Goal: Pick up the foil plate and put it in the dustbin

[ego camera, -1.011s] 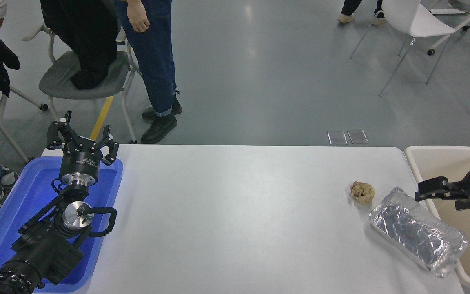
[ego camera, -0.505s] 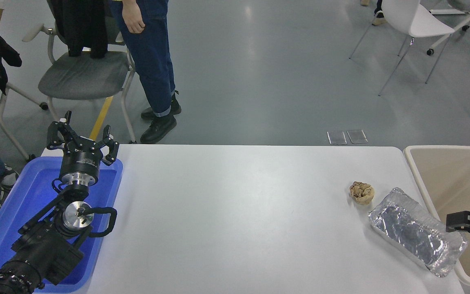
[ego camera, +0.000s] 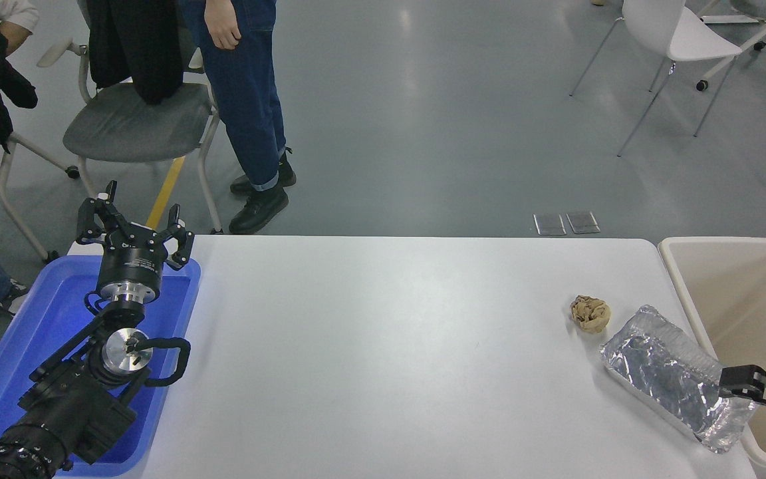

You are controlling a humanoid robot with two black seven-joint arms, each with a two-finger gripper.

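Foil plate [ego camera: 679,377]: shiny, crinkled, a rounded rectangle lying slantwise on the table [ego camera: 383,346] at its right edge, one corner hanging over toward the dustbin [ego camera: 742,299]. Not yet lifted. Right gripper [ego camera: 742,386] at the plate's near right end, low and pointing steeply down, black fingers reaching in from the picture's edge, tip at or over the rim; whether touching, closed or gaping, cannot tell (only a sliver visible). Step in hand, at a guess: approach for the grasp. Next, probably: pinch the thin rim without crushing it, lift, swing a short way right, drop into the cream plastic bin with its thick rounded rim just beside. Tan crumpled paper ball [ego camera: 590,313] near the plate's far end, apart from it. Left gripper [ego camera: 133,229] parked over the blue tray [ego camera: 24,332] at lower left, fingers spread, holding nothing.
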